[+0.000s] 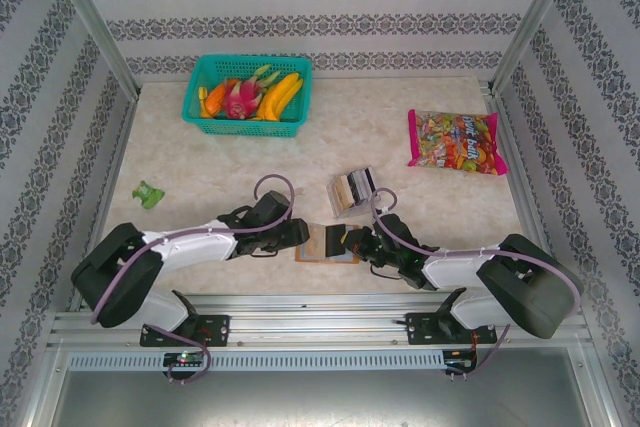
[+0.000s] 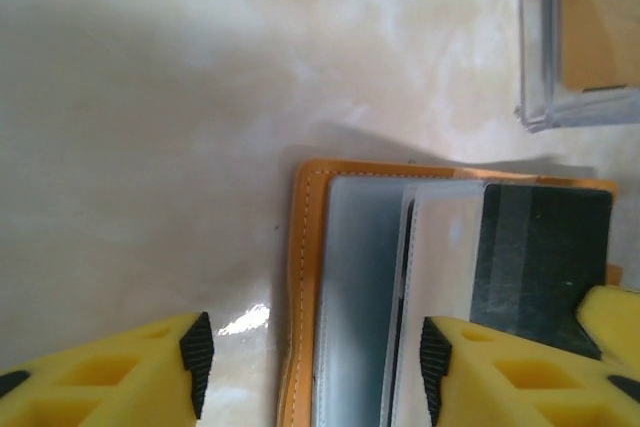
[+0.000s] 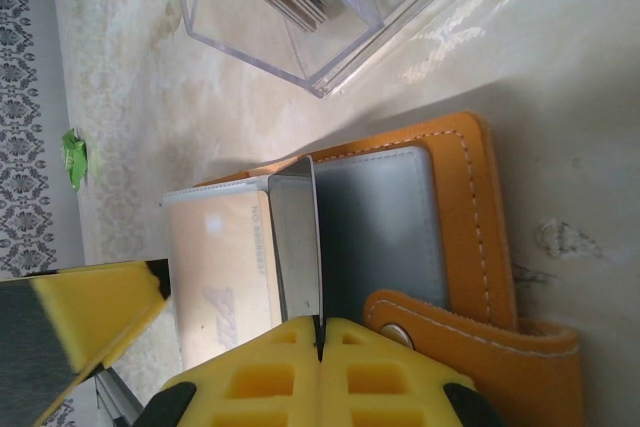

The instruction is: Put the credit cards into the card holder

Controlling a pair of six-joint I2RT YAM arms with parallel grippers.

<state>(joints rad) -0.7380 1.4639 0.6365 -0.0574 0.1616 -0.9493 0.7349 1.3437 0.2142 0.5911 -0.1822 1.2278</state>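
Observation:
The card holder [image 1: 318, 245], an orange-brown wallet, lies open on the table between my two grippers. A white card [image 3: 215, 267] rests on its grey inner panel [image 3: 385, 227]. My right gripper [image 3: 320, 335] is shut on a thin dark grey card [image 3: 297, 247], which stands on edge over the wallet with its far end at the grey panel. My left gripper [image 2: 316, 367] hangs open, its pads on either side of the wallet's orange edge [image 2: 303, 247] and the panel without touching them. The white card [image 2: 440, 247] and the dark card [image 2: 540, 257] overlap there.
A clear plastic box [image 1: 352, 190] holding more cards stands just beyond the wallet, also visible as the clear box [image 3: 300, 7]. A teal basket of toy fruit [image 1: 247, 95] sits at the back. A candy bag [image 1: 455, 141] lies back right. A small green item [image 1: 148, 193] lies left.

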